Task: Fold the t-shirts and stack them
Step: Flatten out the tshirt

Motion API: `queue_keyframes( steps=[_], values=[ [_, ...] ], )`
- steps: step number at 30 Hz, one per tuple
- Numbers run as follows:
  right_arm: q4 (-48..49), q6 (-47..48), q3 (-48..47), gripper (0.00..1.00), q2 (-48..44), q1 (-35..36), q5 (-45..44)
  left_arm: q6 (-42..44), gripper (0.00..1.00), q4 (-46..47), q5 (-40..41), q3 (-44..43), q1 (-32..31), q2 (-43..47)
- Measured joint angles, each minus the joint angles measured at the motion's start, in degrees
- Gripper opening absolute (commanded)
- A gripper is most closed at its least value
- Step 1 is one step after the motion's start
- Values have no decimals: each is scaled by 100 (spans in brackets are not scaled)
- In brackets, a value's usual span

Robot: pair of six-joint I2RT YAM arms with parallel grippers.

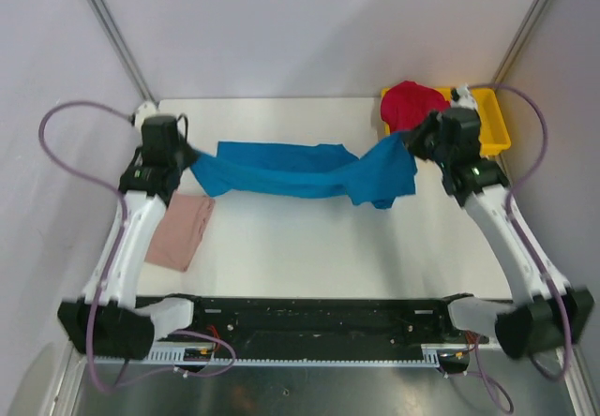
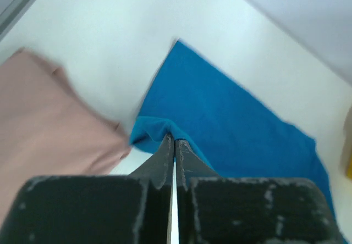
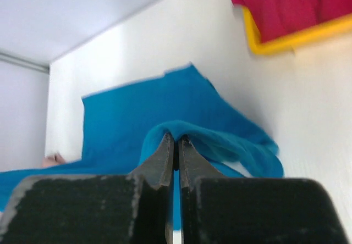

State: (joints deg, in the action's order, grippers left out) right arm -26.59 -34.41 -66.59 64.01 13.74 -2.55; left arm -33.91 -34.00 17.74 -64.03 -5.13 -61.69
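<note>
The left gripper (image 2: pixel 174 140) presses its dark fingers together on a bunched edge of the bright blue cloth t-shirt (image 1: pixel 291 170). The right gripper (image 3: pixel 176 138) pinches the opposite end between closed fingers. The blue t-shirt spans the two grippers, stretched across the far half of the white table (image 1: pixel 328 247), its right end draping down. The dusty pink cloth t-shirt (image 1: pixel 183 230) lies folded beside the left arm. The crimson red cloth t-shirt (image 1: pixel 412 105) sits bunched on the shallow yellow plastic tray (image 1: pixel 494 126) at the far right corner
</note>
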Motion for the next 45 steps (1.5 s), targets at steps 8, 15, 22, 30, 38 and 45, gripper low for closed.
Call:
queue_keyframes(
  steps=[8, 15, 22, 30, 38, 45],
  values=[
    [1624, 9, -2188, 0, 2730, -450, 284, 348, 0, 621, -457, -3569, 116, -2966],
    [2221, -9, -4103, 0, 2951, -796, 354, 546, 0, 929, -702, -5823, 273, -3460],
    [2734, -216, -3067, 0, 1742, -1147, 638, 562, 0, 1215, -671, -4704, 431, -2011],
    [1860, -584, 63, 0, 710, -1285, 1102, 315, 0, 1386, -883, -385, 439, -223],
    [595, -367, 2430, 0, 382, -1471, 1318, -361, 0, 868, -1204, 3029, 442, 160],
    [332, -24, 2903, 2, 828, -1692, 1429, -715, 0, 826, -1209, 3641, 442, 468]
  ],
)
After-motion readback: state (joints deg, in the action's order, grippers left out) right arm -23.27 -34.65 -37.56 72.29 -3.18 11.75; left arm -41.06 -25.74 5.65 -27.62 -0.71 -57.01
